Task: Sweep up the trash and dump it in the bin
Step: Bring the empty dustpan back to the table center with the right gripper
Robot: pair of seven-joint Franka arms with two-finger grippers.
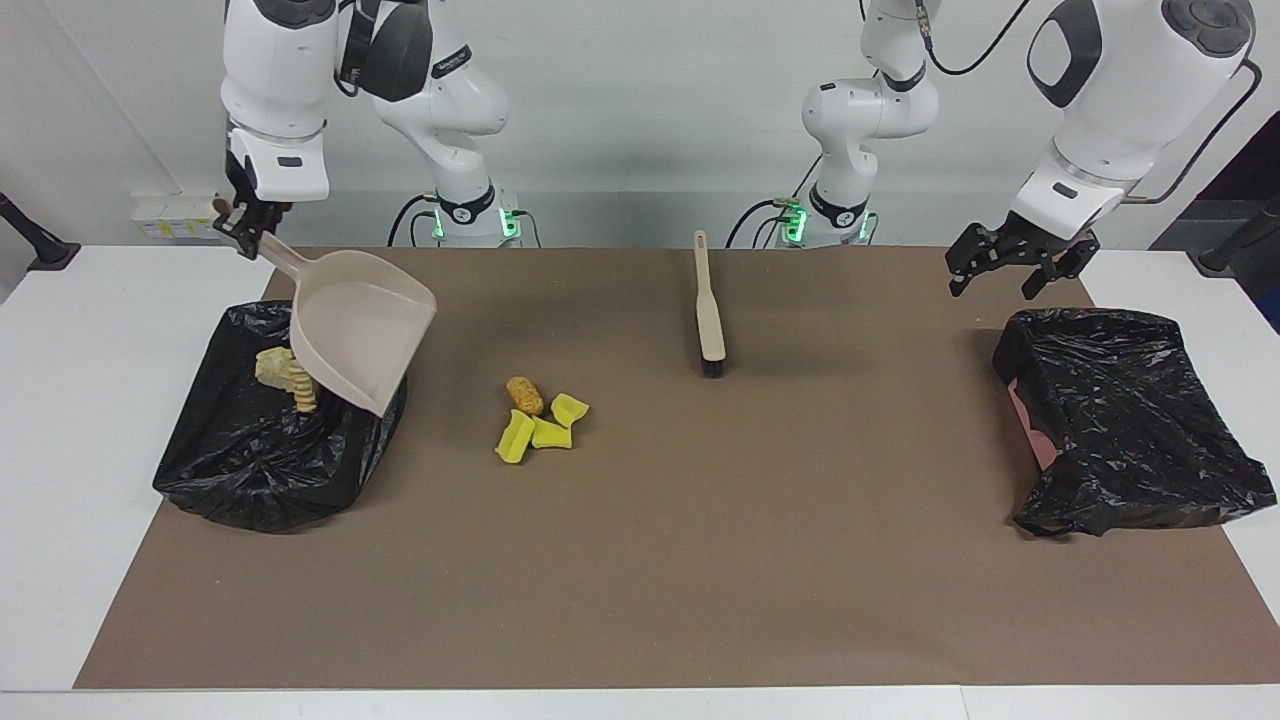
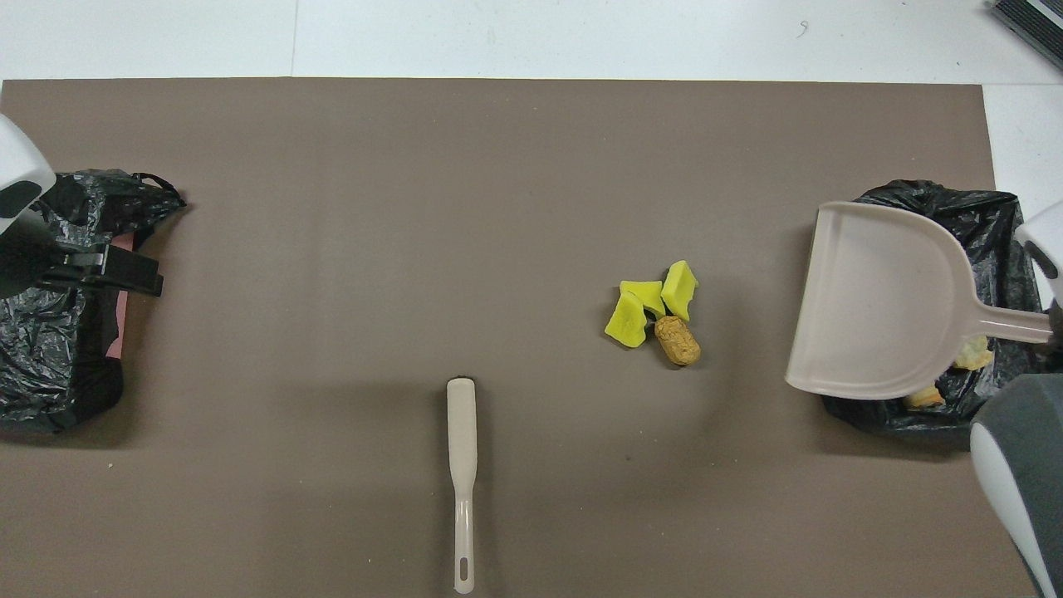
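Trash comes in two lots. Three yellow sponge bits (image 1: pixel 541 428) and one brown nugget (image 1: pixel 524 395) lie in a little heap on the brown mat (image 1: pixel 700 560), touching each other, near the middle of the table. Pale bread chunks (image 1: pixel 283 372) lie in the black bin bag (image 1: pixel 250 470) at my right arm's end of the table; the dustpan hides part of them, so I cannot count them all. My right gripper (image 1: pixel 240 222) is clenched on the handle of the beige dustpan (image 1: pixel 358 328). I hold the pan up in the air, tilted, over the edge of that bag that faces the heap. Its wide mouth points down toward the mat, and the pan looks bare inside. My left gripper (image 1: pixel 1010 262) hangs in the air with its fingers spread wide, grasping nothing, over the edge of the other black bag (image 1: pixel 1130 420) at my left arm's end of the table. Something pink (image 1: pixel 1030 420) peeks out from under that bag. The brush (image 1: pixel 708 318) lies flat on the mat, nearer to my bases than the heap, with its dark bristles at the end nearest the heap.
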